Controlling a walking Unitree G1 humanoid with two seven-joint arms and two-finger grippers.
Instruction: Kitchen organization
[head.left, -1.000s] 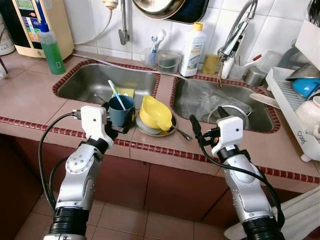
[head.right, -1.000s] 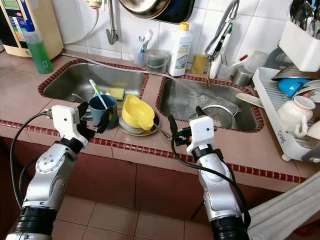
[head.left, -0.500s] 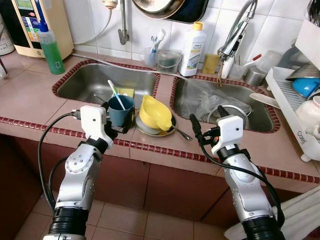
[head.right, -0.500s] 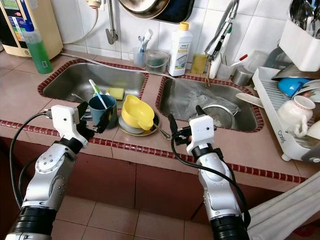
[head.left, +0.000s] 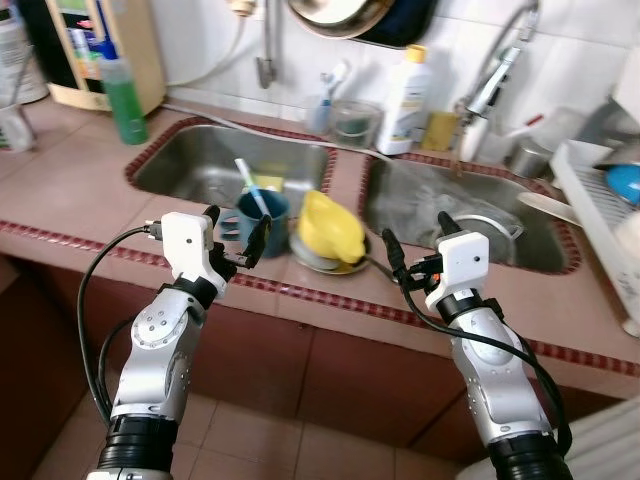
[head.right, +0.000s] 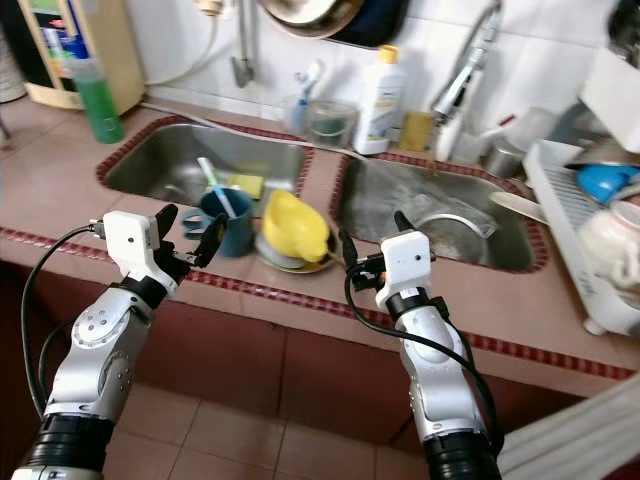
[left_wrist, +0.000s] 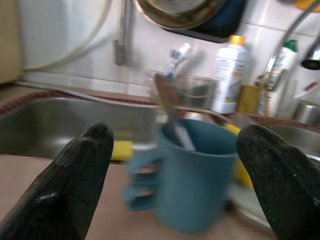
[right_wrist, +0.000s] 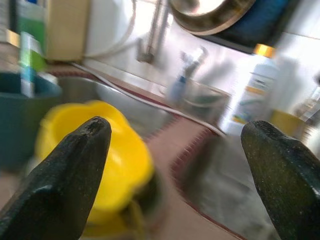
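Your left gripper (head.left: 237, 238) is spread wide, the blue mug (head.left: 262, 213) at its 12 o'clock near the counter edge (head.left: 300, 291). Your right gripper (head.left: 414, 240) also gapes, the yellow bowl (head.left: 330, 226) at its 10 o'clock.

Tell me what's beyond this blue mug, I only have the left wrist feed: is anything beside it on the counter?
Observer: Yes. A yellow bowl lies tipped on a metal plate just to the robot's right of the blue mug.
Operator: Where is the other arm?
Observer: The right gripper hovers open over the counter edge, in front of the right sink basin, touching nothing.
Operator: And my own gripper?
Observer: The left gripper is open, just short of the mug, not yet around it.
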